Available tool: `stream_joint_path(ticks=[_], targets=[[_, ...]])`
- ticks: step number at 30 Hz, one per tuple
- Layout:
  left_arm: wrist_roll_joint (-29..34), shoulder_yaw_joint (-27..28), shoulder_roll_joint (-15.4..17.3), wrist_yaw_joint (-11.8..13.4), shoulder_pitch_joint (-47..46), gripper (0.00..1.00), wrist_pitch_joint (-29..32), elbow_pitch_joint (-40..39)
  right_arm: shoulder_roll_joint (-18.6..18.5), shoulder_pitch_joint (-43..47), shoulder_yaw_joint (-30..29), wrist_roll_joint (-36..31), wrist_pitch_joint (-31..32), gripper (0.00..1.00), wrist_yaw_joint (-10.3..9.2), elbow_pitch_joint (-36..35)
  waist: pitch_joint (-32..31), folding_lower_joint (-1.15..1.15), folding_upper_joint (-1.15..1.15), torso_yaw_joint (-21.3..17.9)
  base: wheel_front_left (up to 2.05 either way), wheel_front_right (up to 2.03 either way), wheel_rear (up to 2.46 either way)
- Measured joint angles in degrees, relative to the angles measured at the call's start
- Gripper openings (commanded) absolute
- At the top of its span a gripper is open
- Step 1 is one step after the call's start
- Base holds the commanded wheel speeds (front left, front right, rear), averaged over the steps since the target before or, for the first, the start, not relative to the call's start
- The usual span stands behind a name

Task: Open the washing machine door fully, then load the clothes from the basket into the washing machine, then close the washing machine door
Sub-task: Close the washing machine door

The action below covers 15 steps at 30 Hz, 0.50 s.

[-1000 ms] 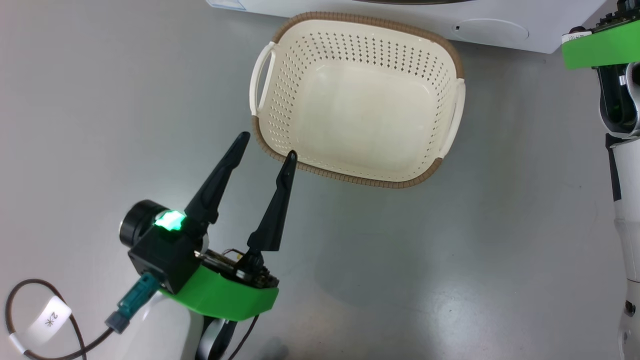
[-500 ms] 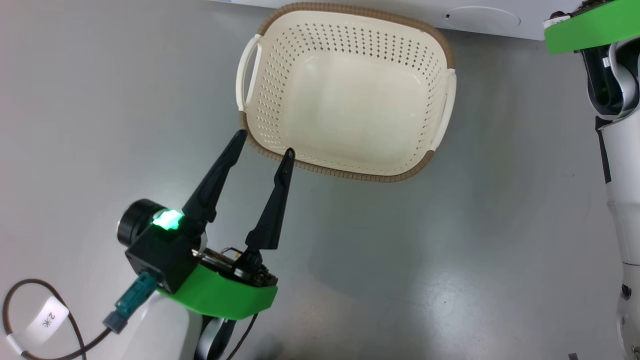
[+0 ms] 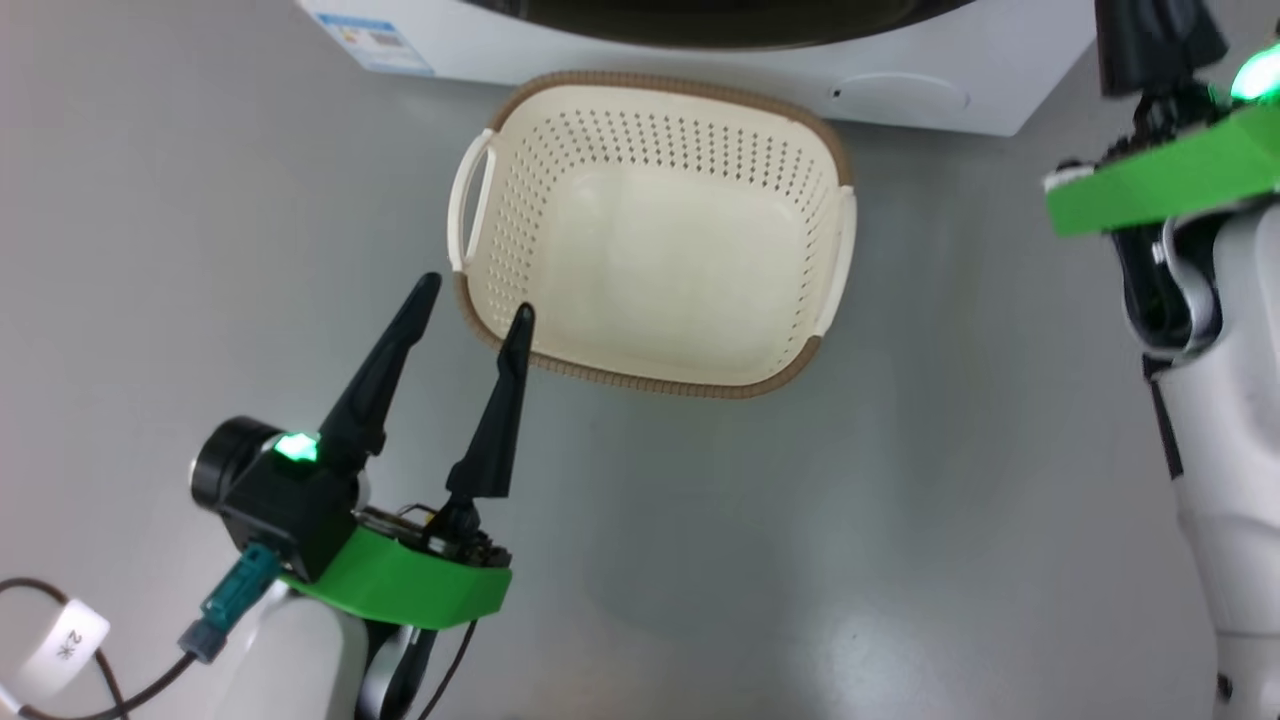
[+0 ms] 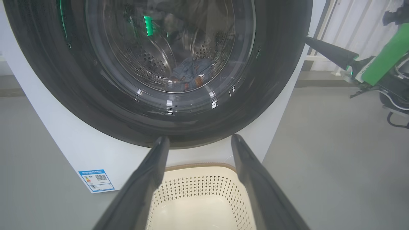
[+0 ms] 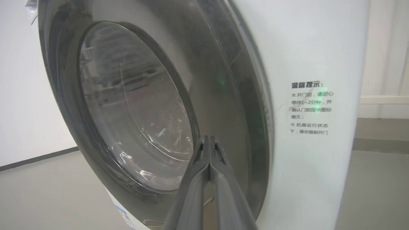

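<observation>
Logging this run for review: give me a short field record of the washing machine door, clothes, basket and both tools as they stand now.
washing machine door: looks shut against the washing machine
clothes: inside the drum, seen through the door glass
basket: empty, on the floor in front of the machine
left tool: open, holding nothing, tips by the basket's near left corner
right tool: shut, holding nothing, tips at the door's right edge; contact unclear

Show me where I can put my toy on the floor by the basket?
Bare floor left of the basket, and between it and the right arm. Crowded: basket's gap to the washing machine, and beside the left gripper.
</observation>
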Motion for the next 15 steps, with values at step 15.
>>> stream_joint_path(ticks=[15], targets=[[2.00,3.83,2.44,0.00,6.44,1.00,0.01,1.94,2.79,19.31,-2.72,3.58,0.01,0.00,-0.04,-7.46,-8.84,0.00,0.00,-5.05,0.00,0.00,0.00]])
